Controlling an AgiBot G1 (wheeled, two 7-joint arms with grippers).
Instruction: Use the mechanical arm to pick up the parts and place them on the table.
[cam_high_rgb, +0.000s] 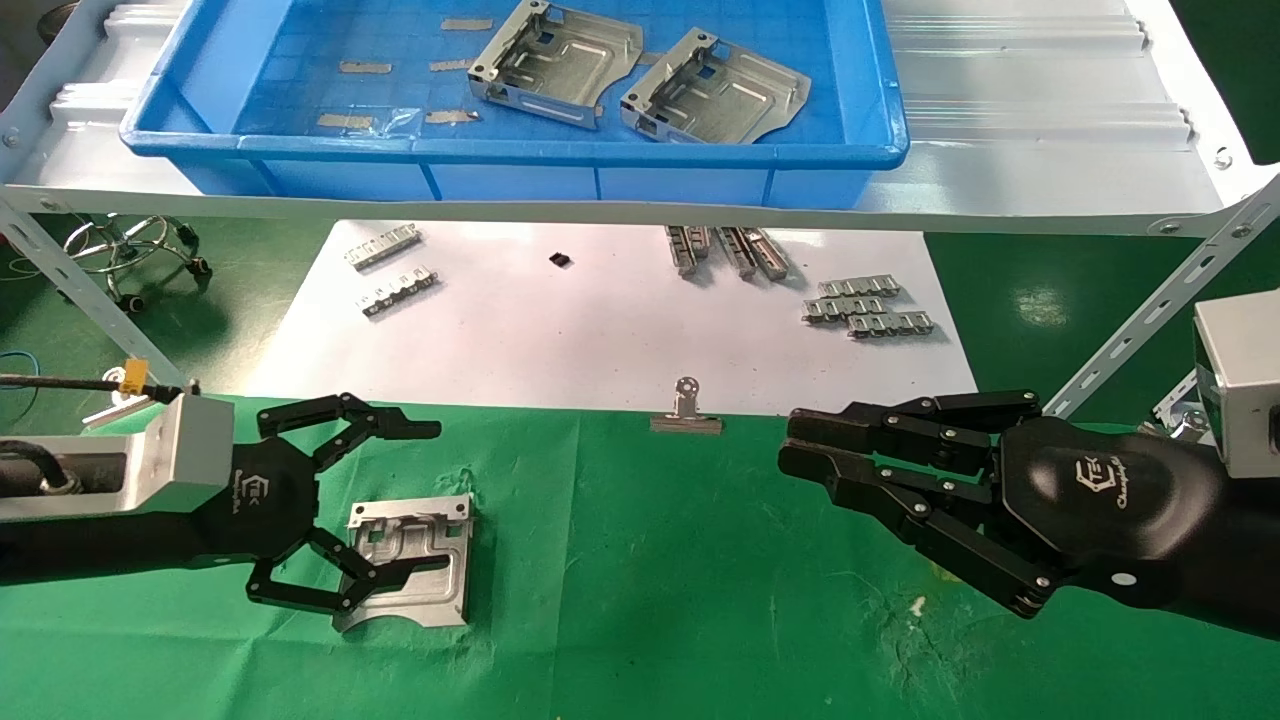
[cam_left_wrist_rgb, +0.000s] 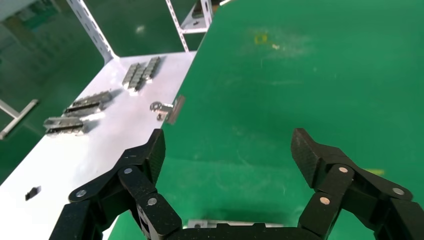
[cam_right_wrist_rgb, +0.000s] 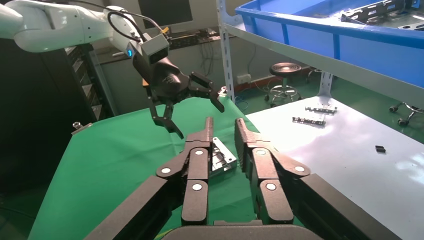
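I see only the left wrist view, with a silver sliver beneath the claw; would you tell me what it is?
Observer: One part lying flat on the green table; the left claw hovers open above it.
Operator: Thank you. Are more left to fetch?
Observer: Two parts lie in the blue bin on the shelf.
Operator: And the other arm?
Observer: The right claw hangs over the table's right side, holding nothing.
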